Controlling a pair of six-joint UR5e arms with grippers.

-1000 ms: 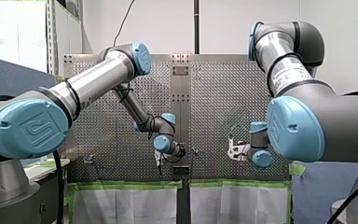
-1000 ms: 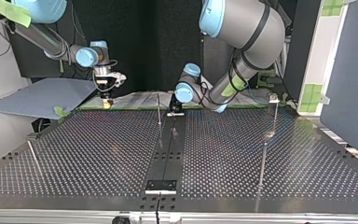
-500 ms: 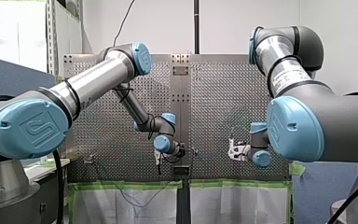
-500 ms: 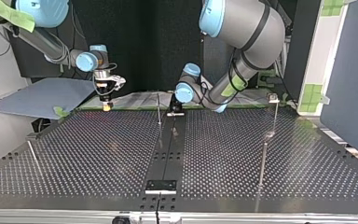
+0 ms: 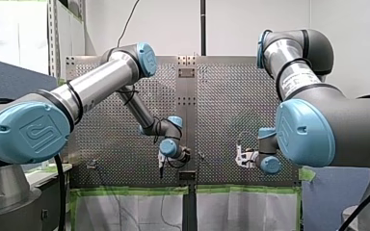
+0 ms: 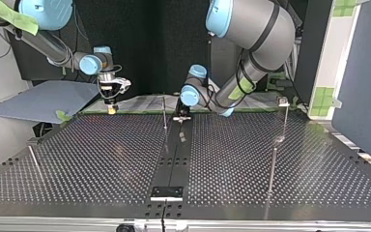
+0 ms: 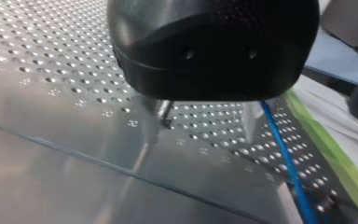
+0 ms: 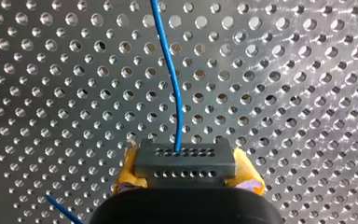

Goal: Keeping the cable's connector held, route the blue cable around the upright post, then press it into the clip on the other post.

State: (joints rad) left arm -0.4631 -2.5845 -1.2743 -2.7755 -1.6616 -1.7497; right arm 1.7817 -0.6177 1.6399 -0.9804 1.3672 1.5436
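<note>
Between the yellow pads (image 8: 247, 177) of my right gripper (image 8: 185, 179) sits the dark connector (image 8: 185, 163), pinched tight. The blue cable (image 8: 170, 70) comes out of one of its little holes. It runs away ahead of the gripper over the table (image 8: 307, 93), which is full of holes. Another small bit of blue shows beside the gripper, low over the table.

In the top view my right gripper (image 6: 111, 107) hangs at the upper left of the frame, at the far edge of the table (image 6: 101, 159). Its yellow tip points down. My left gripper (image 6: 181, 116) is in the upper middle, low over the dark strip (image 6: 174, 159) that runs down the middle of the table. Just to its left stands a thin upright post (image 6: 164, 113). At the right of the frame stands another post (image 6: 285, 121) with a small clip (image 6: 283, 101) on top, well apart from both grippers. The cable is too thin to see in this view.

In the left wrist view my left gripper (image 7: 203, 123) has its two metal fingers (image 7: 154, 119) apart. Bare table shows between them, and they hold nothing. The blue cable (image 7: 284, 158) runs just beside one finger toward the table edge with green tape (image 7: 340, 170). I cannot tell if it touches that finger.
</note>
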